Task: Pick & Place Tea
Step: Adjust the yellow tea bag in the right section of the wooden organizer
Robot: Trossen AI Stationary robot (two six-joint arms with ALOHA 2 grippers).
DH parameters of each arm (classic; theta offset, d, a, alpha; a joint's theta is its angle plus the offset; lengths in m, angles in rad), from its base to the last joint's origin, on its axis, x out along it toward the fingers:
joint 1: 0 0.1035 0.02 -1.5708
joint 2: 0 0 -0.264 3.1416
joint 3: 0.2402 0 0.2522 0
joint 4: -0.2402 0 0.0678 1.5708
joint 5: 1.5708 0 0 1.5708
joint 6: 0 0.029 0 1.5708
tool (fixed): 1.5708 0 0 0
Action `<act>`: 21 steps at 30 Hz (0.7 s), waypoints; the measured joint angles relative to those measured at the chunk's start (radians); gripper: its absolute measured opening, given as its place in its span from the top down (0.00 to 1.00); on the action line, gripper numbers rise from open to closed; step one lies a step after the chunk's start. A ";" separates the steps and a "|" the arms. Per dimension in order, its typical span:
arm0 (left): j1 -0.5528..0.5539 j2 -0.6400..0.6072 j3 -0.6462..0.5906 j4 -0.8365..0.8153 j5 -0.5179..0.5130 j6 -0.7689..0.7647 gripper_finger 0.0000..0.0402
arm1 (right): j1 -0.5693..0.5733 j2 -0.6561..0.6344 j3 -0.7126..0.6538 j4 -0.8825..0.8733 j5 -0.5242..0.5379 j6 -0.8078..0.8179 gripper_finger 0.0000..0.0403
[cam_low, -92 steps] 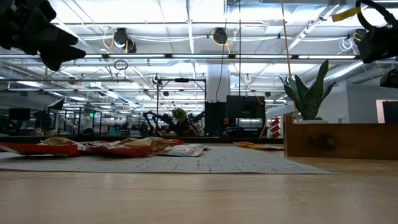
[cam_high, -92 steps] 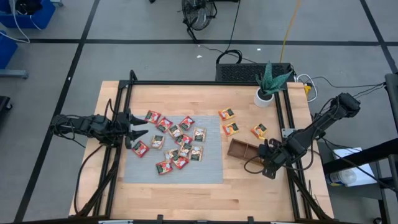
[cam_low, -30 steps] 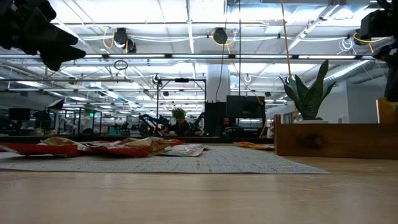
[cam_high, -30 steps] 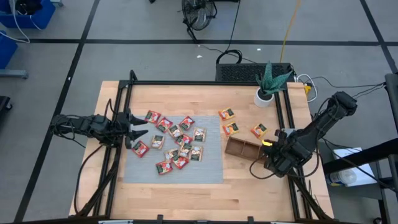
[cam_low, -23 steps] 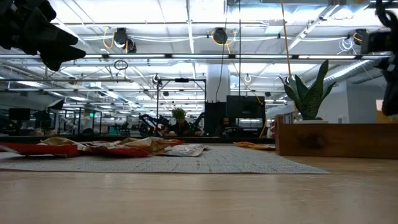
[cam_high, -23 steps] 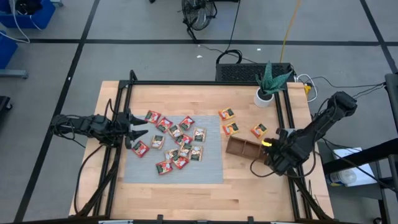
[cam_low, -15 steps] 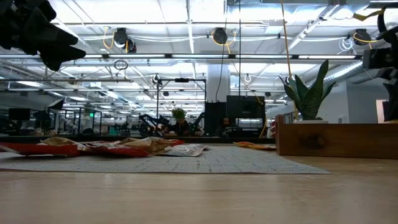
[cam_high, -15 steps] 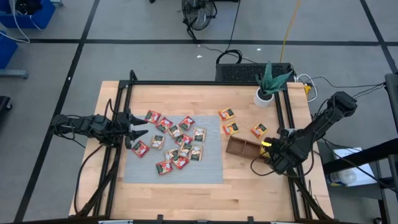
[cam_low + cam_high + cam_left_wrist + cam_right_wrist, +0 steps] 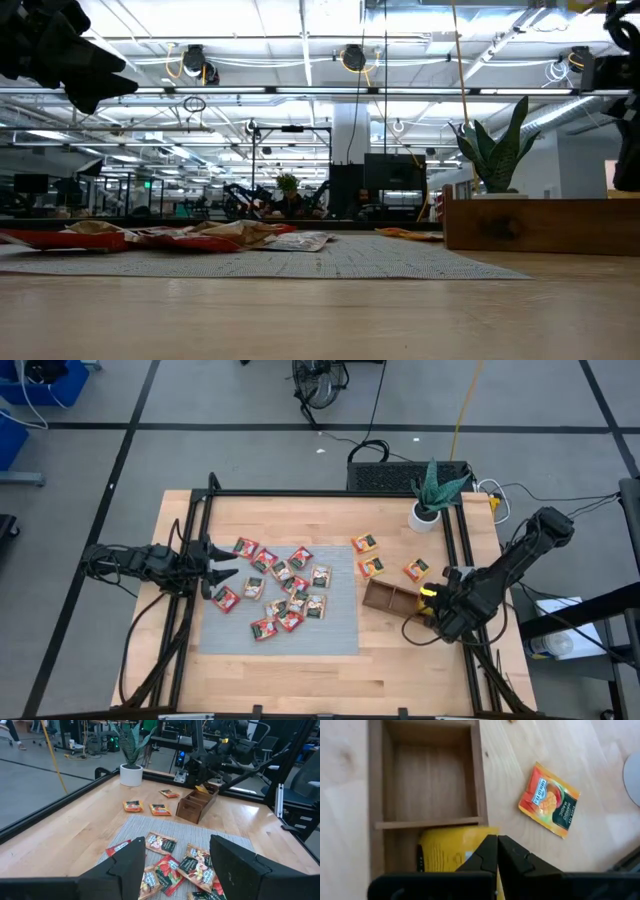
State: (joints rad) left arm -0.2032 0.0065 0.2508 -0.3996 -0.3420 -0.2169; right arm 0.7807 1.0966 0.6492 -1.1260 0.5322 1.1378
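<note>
My right pincer [image 9: 432,598] hangs over the end of the wooden tray [image 9: 392,598] farthest from the grey mat [image 9: 280,600], its fingers [image 9: 487,854] pressed together on a yellow sachet [image 9: 451,853]. That sachet sits over the tray's end compartment, just past the divider; the compartment next to it shows bare wood. Whether the sachet touches the tray floor I cannot tell.

My left pincer [image 9: 222,573] waits at the mat's edge on the side away from the tray, raised off the tabletop [image 9: 300,670], fingers [image 9: 129,865] spread apart with nothing between them.

Most of the tea lies on the mat in a loose cluster of red, white and green sachets [image 9: 285,592], several overlapping. Three more orange sachets lie on bare wood off the mat: one [image 9: 365,543] between the mat and the potted plant [image 9: 432,495], one [image 9: 371,567] just beside the tray's mat-side end, and one [image 9: 416,570] near the tray on the plant's side, lying flat and tilted and not touching the tray wall.

The plant stands upright in its white pot, well apart from the mat, beyond the tray.
</note>
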 joint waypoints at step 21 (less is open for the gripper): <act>0.000 0.000 0.000 0.000 0.000 0.000 0.44 | -0.055 -0.010 0.078 0.551 0.321 -0.498 1.00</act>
State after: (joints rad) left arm -0.2032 0.0064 0.2508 -0.3996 -0.3417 -0.2169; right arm 0.7252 1.0864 0.7271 -0.5748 0.8535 0.6400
